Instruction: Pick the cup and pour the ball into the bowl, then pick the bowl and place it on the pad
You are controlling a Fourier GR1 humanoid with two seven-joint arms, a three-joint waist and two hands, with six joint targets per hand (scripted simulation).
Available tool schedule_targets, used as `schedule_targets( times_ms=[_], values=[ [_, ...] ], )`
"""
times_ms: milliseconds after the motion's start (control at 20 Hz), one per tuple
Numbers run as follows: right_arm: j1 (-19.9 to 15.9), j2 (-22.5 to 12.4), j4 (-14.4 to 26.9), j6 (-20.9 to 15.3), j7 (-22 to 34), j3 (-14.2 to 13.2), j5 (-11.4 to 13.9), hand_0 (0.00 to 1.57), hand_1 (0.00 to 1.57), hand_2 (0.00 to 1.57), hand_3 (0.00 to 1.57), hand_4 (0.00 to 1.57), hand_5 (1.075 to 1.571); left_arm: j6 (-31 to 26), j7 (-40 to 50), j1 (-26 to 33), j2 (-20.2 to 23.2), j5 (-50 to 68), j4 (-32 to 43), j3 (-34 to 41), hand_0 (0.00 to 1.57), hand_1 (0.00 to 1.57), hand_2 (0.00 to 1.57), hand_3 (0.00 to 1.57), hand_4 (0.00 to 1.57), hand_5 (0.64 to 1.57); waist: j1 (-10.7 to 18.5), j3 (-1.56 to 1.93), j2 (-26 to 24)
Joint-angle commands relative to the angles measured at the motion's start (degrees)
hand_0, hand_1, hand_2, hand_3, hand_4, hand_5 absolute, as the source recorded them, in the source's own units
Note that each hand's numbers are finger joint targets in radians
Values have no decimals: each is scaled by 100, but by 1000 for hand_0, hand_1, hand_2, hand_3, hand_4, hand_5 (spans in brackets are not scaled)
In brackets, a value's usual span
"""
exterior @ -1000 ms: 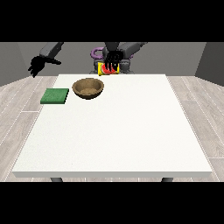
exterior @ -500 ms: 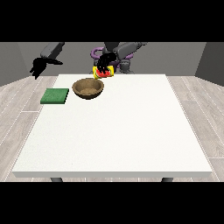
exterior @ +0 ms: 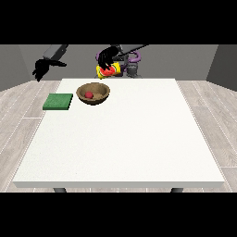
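A brown wooden bowl point(exterior: 94, 94) stands on the white table point(exterior: 120, 139) near its far left. A red ball point(exterior: 89, 95) lies inside the bowl. Just above and behind the bowl, the hand at the view's right point(exterior: 107, 58) is curled round a yellow cup point(exterior: 110, 71) with a red picture on its outside. The cup is tipped on its side, its mouth facing the bowl. A green pad point(exterior: 58, 101) lies flat to the left of the bowl. The hand at the view's left point(exterior: 40, 69) hangs in the air beyond the table's far left corner, its fingers pointing down.
The robot's body point(exterior: 132, 62) stands behind the table's far edge. The table's front edge runs across the bottom of the view.
The hand at the view's right has moved left with the cup and tipped it over the bowl. The red ball now lies in the bowl. The other hand barely moved.
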Motion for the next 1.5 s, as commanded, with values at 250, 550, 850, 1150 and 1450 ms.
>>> schedule_targets(
  times_ms=[250,550,850,1150,1450],
  values=[
    [113,-229,237,-4,-314,-201,-99,0,0,0,262,0,1528,-629,-553,-458,28,-584,-388,405,1499,1499,1571,1571,1209,1457,290,-1,229],
    [96,-57,222,106,270,-151,-237,0,0,0,0,482,1561,793,-357,458,198,542,-1045,1442,0,0,1571,1571,1273,1452,782,-23,223],
    [314,-32,85,-2,191,-233,-310,0,0,0,0,470,1557,1577,-892,1127,732,2116,-1382,2939,370,370,1571,1571,864,1568,990,-29,381],
    [353,99,-49,181,63,-256,-436,0,0,0,0,256,1565,1528,-1924,1426,408,4303,-1637,4074,1177,1177,1400,1125,775,1537,865,-31,1015],
    [59,474,-413,27,332,-66,-466,0,0,0,0,393,1570,1311,-2945,1655,30,5891,-1375,4835,287,287,0,0,832,1559,614,-27,1372]
  ],
)
